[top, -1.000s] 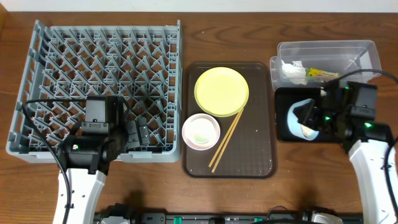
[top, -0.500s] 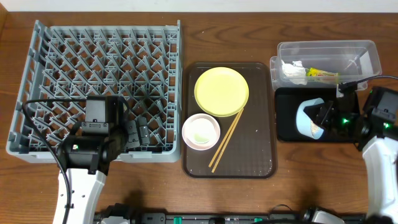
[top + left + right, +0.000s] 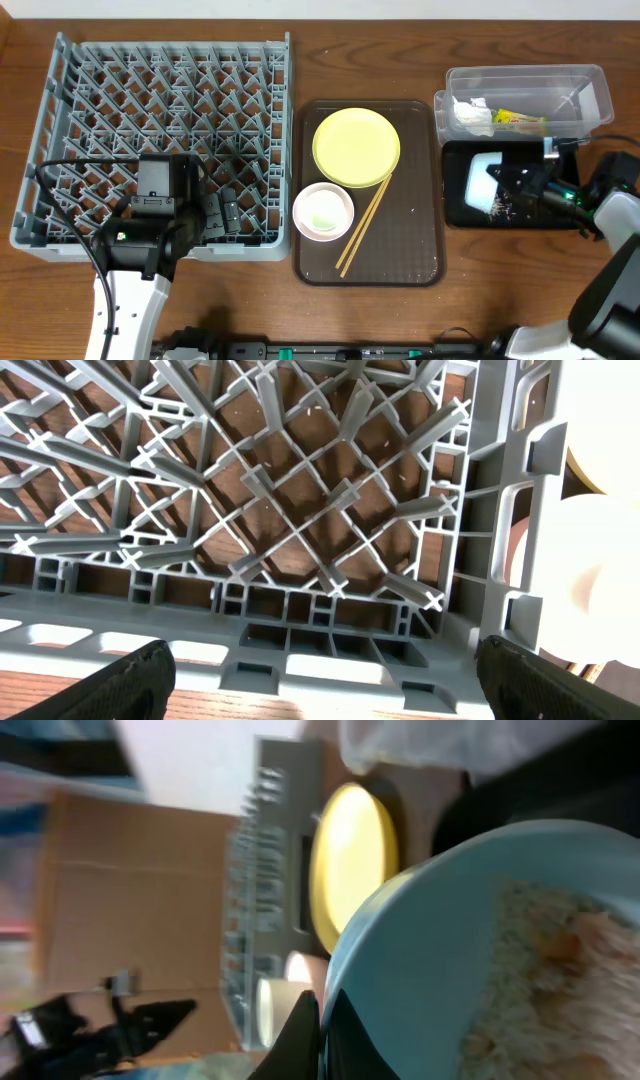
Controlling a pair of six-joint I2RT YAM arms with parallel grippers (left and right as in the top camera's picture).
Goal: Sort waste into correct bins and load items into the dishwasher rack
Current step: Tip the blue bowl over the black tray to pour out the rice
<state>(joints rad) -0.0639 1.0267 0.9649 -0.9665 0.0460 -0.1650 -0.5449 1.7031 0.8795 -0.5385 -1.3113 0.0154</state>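
Clamping the rim of the light blue bowl (image 3: 480, 176), the right gripper (image 3: 320, 1032) has its two dark fingers pinched on either side of the wall. The bowl is tipped on its side over the black tray (image 3: 455, 216), with rice-like food scraps (image 3: 540, 970) clinging inside and pale specks on the tray beside it. Behind the tray stands the clear tub (image 3: 562, 85), holding the crumpled tissue (image 3: 470, 112) and the crinkly wrapper (image 3: 518, 120). To the left, the brown serving tray (image 3: 410, 245) carries the yellow plate (image 3: 356, 147), a white bowl (image 3: 323, 211) and the chopsticks (image 3: 364, 225), which lean against the plate's edge. Across the table, the left gripper (image 3: 220, 215) hangs with fingers spread wide and nothing between them, over the near right corner of the grey dishwasher rack (image 3: 160, 90). Everything rests on a dark, grained wooden table (image 3: 500, 295); a pale wall strip (image 3: 320, 8) runs along its far edge
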